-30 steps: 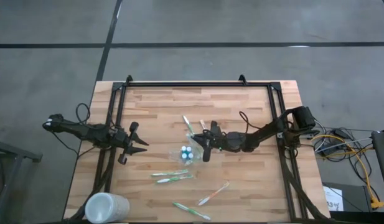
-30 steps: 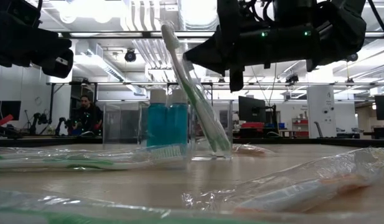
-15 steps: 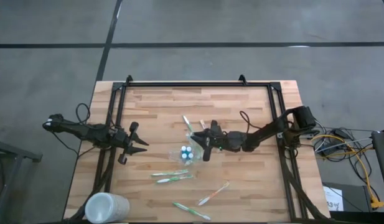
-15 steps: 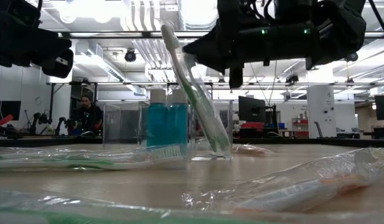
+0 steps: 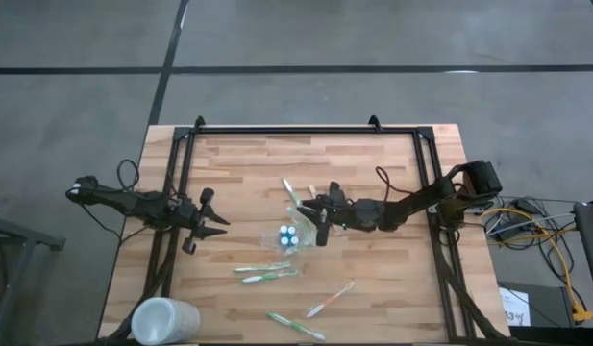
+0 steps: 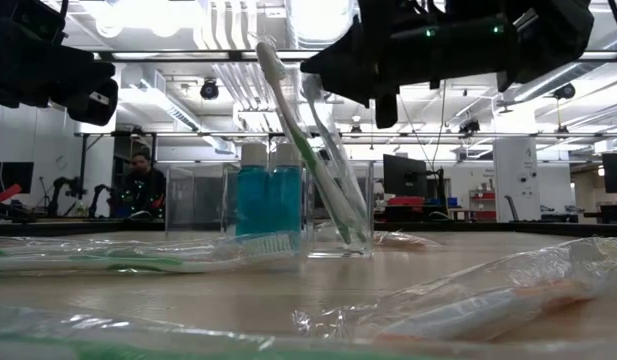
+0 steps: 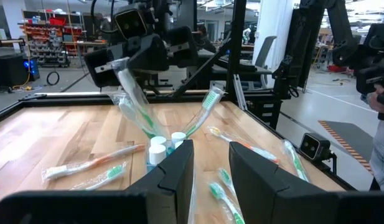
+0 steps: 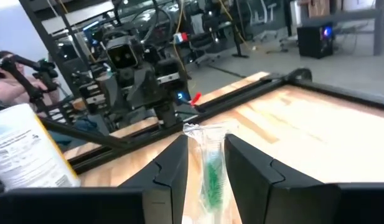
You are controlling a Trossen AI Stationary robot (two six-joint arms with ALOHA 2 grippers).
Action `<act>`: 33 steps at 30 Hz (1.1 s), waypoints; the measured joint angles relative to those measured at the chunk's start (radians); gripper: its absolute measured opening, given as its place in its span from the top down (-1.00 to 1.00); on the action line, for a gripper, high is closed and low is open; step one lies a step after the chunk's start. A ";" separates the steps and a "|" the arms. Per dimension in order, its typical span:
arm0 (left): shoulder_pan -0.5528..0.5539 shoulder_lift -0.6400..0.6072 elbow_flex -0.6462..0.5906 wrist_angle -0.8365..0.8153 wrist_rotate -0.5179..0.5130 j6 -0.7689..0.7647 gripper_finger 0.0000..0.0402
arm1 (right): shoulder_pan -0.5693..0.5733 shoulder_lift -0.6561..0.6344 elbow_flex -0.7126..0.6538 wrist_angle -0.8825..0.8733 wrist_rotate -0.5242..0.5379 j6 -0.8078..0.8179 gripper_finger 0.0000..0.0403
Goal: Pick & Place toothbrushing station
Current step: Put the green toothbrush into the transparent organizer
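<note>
Pale plank table [image 5: 373, 288]: right gripper [image 5: 320, 223] jaws parted around wrapped green toothbrush [image 8: 213, 174].

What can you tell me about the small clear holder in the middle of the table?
The holder is a small cup of nearly colourless, see-through plastic, standing upright on the wooden table near its middle. Two wrapped green-and-white toothbrushes lean out of it, bristles up, and small blue tubes with white caps stand beside them. The right gripper hovers just above the toothbrush tops. More wrapped toothbrushes lie around on the table.
</note>
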 joint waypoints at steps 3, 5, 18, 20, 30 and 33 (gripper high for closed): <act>0.000 0.000 0.000 0.000 0.000 0.000 0.46 | 0.000 0.004 0.000 -0.022 -0.001 0.044 0.49; 0.000 0.000 0.000 0.000 0.000 0.000 0.46 | 0.000 0.008 0.000 -0.025 -0.001 0.072 0.48; 0.000 0.000 0.000 0.000 0.000 0.000 0.46 | 0.001 0.008 0.000 -0.061 -0.066 0.104 0.17; 0.000 0.000 0.000 0.000 0.000 0.000 0.46 | 0.001 0.008 0.000 -0.061 -0.066 0.101 0.14; 0.000 0.000 0.000 0.000 0.000 0.000 0.46 | 0.000 -0.037 0.000 -0.030 -0.049 -0.002 0.08; 0.000 0.000 0.000 0.000 0.000 0.000 0.46 | -0.007 -0.054 -0.001 -0.072 0.030 -0.015 0.08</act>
